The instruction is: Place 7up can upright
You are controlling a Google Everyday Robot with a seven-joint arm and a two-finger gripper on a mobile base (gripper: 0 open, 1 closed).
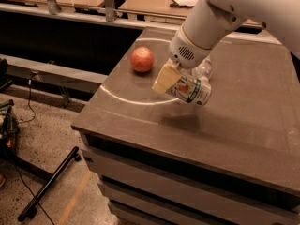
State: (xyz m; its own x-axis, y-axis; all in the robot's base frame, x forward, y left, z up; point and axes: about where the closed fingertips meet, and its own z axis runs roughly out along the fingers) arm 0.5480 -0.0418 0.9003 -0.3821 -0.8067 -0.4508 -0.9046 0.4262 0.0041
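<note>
The 7up can point(193, 90) is silver-white with green lettering and a red dot. It lies on its side in the air, a little above the brown table point(243, 125), with its shadow on the tabletop below it. My gripper point(174, 82) is shut on the 7up can, its cream finger point(164, 78) across the can's left end. The white arm comes down from the upper right.
A red-orange apple point(142, 59) sits on the table to the left of the gripper. A clear plastic bottle point(203, 69) lies just behind the can, partly hidden by the arm. The table's front and left edges are close. A black stand leg point(49, 184) lies on the floor.
</note>
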